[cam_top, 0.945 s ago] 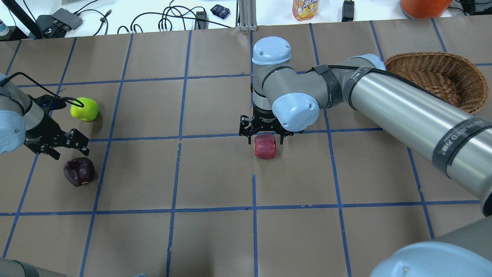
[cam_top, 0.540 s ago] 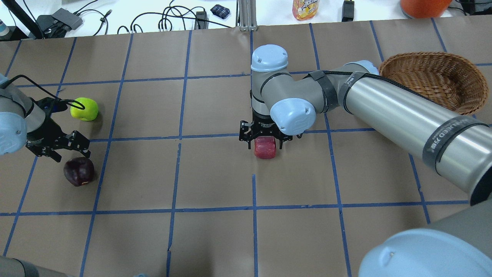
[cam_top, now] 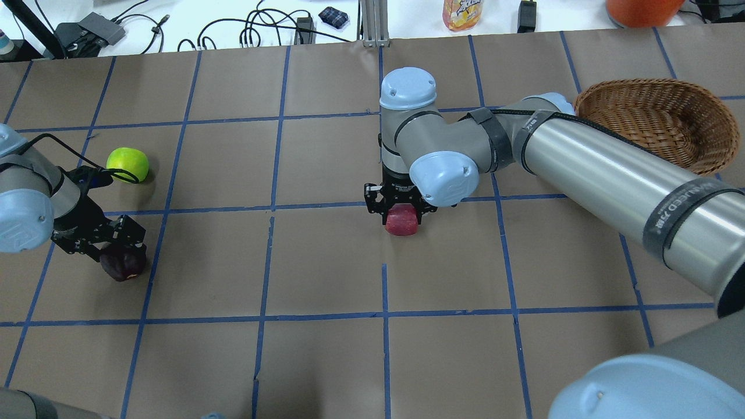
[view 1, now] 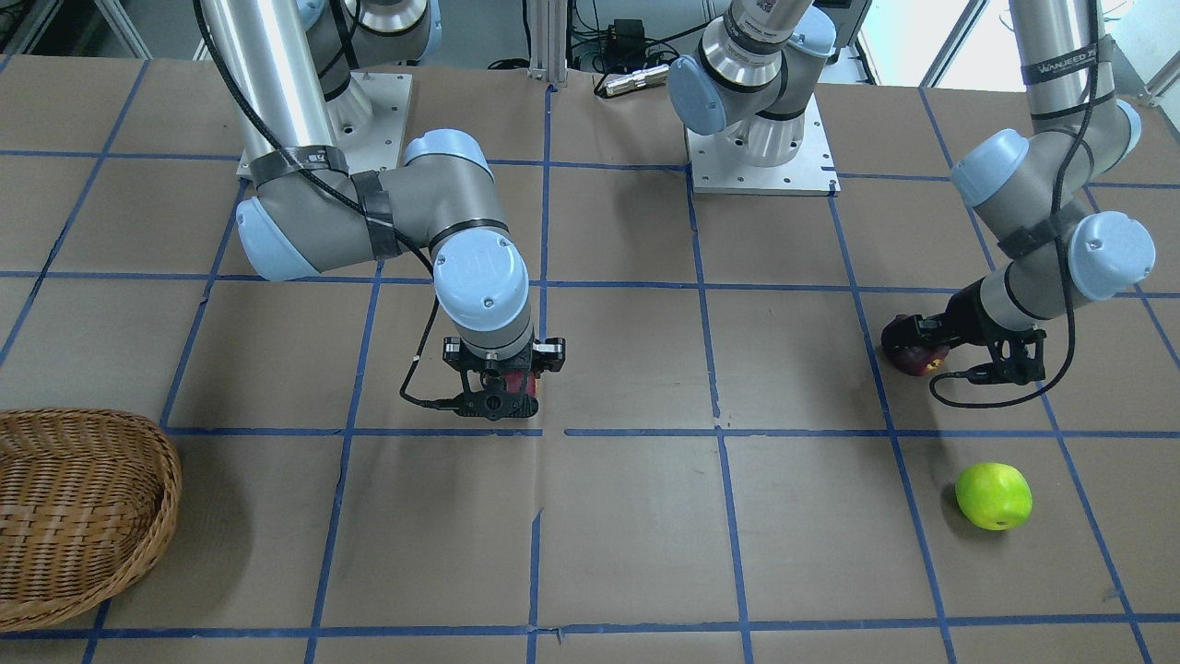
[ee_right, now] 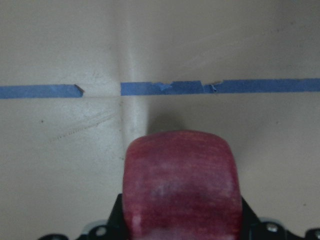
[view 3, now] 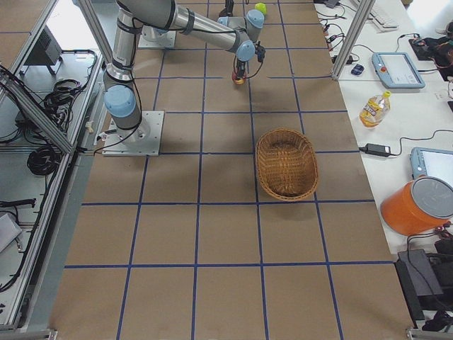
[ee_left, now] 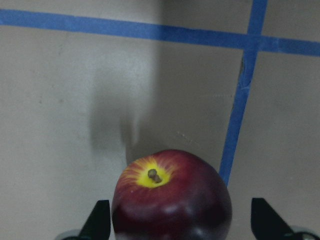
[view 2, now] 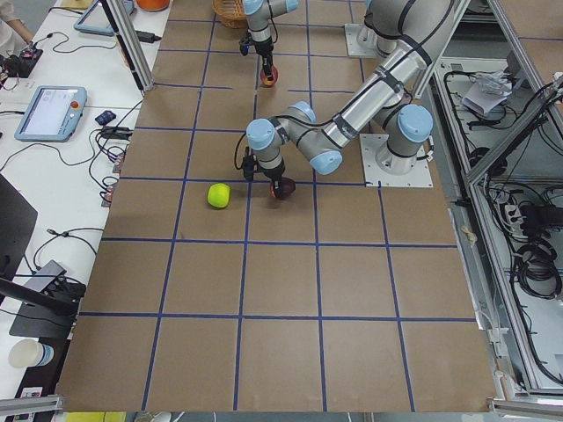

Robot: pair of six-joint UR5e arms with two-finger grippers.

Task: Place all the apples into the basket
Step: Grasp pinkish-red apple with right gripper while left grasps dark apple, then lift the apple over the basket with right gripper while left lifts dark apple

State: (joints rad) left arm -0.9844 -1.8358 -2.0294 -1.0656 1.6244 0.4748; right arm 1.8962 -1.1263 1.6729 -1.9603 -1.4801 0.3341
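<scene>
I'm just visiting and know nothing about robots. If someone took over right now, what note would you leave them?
The right hand looks closed on the red apple on the table.
The left hand is open around the maroon apple, not gripping.
The green apple lies free nearby.
The basket, on the robot's right, is empty.
Done: nothing. Left: all three apples.

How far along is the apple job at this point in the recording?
Done: nothing; the oval woven wicker basket holds no apples. In hand: the right gripper is shut on the red apple at mid-table, and the open left gripper straddles the dark maroon apple. Left: close on the maroon apple, carry both to the basket, then fetch the untouched lime green apple.
</scene>
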